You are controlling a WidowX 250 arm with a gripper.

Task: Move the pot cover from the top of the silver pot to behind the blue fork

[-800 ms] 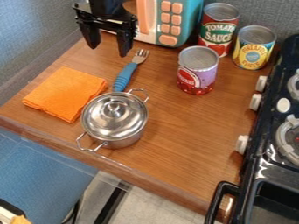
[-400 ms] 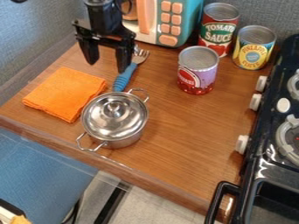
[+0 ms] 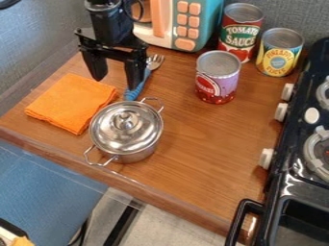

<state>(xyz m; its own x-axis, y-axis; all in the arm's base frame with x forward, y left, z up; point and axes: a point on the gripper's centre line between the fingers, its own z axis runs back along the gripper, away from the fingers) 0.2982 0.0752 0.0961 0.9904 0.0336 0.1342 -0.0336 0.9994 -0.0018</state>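
Observation:
My gripper [image 3: 116,82] hangs at the upper left, open and with nothing between its fingers, above the area between the orange cloth and the fork. Below it, toward the counter's front edge, stands the silver pot [image 3: 135,156], with the pot cover [image 3: 126,127] resting on its top, knob up. The blue fork [image 3: 132,92] lies just behind the pot, tines pointing away toward the microwave; one of my fingers partly covers its handle.
An orange cloth [image 3: 72,102] lies left of the pot. A red and purple can [image 3: 217,77], a tomato can [image 3: 240,31] and a yellow can [image 3: 279,52] stand right of the fork. Behind is a toy microwave [image 3: 186,24]; the stove [image 3: 302,158] borders the right.
The gripper has come down and forward, closer to the pot, and now covers part of the fork's handle. It has stayed open. Pot, cover and fork have not moved.

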